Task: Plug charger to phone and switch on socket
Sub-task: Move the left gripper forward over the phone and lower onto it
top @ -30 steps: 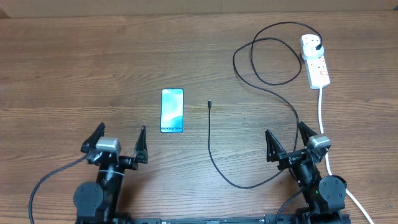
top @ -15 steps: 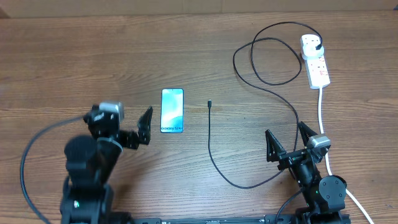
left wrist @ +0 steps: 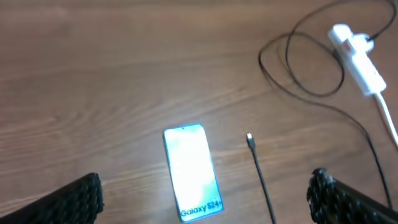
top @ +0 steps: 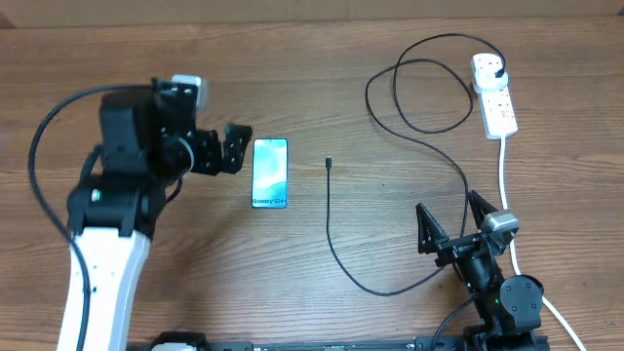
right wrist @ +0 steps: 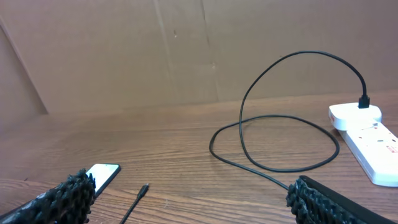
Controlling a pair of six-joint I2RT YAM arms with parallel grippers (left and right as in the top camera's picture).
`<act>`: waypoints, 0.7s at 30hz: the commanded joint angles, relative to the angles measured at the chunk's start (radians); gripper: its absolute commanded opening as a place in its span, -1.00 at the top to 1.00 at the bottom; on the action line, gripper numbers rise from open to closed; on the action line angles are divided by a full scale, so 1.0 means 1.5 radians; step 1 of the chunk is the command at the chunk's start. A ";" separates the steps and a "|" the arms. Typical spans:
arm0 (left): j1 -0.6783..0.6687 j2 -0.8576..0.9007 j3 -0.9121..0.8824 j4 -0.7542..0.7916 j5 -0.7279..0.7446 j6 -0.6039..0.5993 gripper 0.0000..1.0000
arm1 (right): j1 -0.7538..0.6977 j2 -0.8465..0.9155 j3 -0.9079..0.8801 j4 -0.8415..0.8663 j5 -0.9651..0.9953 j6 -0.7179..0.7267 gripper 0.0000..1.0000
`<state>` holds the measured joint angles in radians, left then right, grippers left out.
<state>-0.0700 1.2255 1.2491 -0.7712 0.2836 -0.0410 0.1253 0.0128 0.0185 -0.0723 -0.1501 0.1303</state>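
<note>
**Steadying the phone so the connector can go in**

Our left gripper (top: 237,148) hangs spread wide and empty, with the phone (top: 270,173) flat on the worktop (top: 117,58) just ahead of its fingertips. We should straddle the phone's long sides squarely and leave both short edges free. The charger's connector tip (top: 330,163) lies just beyond the phone, not touching it. Our right gripper (top: 448,207), likewise spread and empty, has the cable's bend to its left. The socket (top: 494,93) sits well ahead, plug already in.
</note>
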 commanded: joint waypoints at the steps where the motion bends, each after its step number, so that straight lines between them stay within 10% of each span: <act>1: -0.042 0.071 0.086 -0.055 -0.049 0.013 -1.00 | 0.003 -0.007 -0.007 0.002 0.000 0.002 -1.00; 11: -0.136 0.250 0.244 -0.289 -0.097 0.012 -0.99 | 0.003 -0.007 -0.007 0.002 0.000 0.002 -1.00; 21: -0.141 0.351 0.247 -0.274 0.016 0.011 -0.99 | 0.003 -0.007 -0.007 0.002 0.000 0.002 -1.00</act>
<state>-0.2756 1.7203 1.5932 -1.2087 0.2569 -0.0414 0.1253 0.0128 0.0185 -0.0723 -0.1501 0.1307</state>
